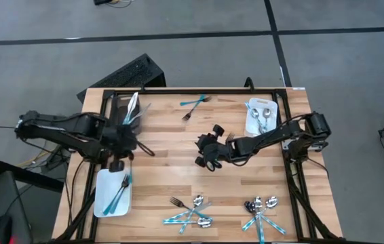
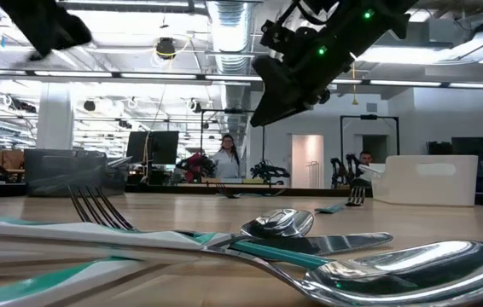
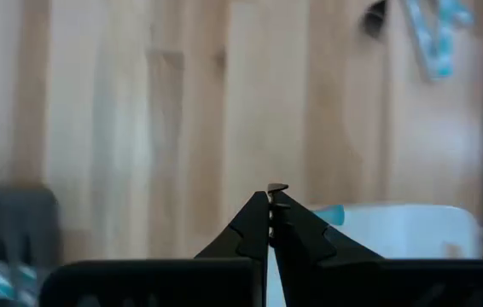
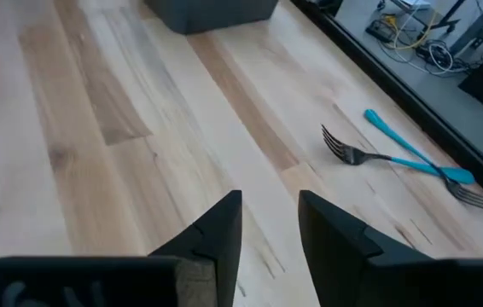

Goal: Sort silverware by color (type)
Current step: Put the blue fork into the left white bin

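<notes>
Left arm: it was stretched in from 9 o'clock, with the left gripper (image 1: 119, 165) poised just above the far end of the white bin at 7 o'clock.
Left gripper's pincer: the two dark fingertips (image 3: 269, 207) were seen pressed together, with a teal-handled piece held between them.
Dark bin (image 1: 115, 108): it was placed at 10 o'clock on the table (image 1: 171, 146), with several pieces of cutlery stood up in it.
White bin at 7 o'clock (image 1: 102, 193): teal-handled pieces (image 1: 119, 192) were laid inside it.
Two teal-handled forks (image 1: 193, 104): they were left crossed on the bare wood at 12 o'clock, near the far edge.
Left heap of silverware (image 1: 190, 211): silver spoons, a fork and teal-handled pieces were piled at 6 o'clock, by the near edge.
Right gripper (image 1: 210, 153): it was held over a teal-handled fork near the table's centre.
Right gripper's pincer: a narrow gap was shown between the fingers (image 4: 221, 223), and nothing was gripped.
Right heap of silverware (image 1: 262, 210): more spoons and teal handles were gathered at 5 o'clock.
White bin at 1 o'clock (image 1: 253, 125): silver spoons (image 1: 262, 116) were lying in it.
Right arm: it was reached in from 3 o'clock.
Room behind: two people were seen far beyond the table in the low view.
</notes>
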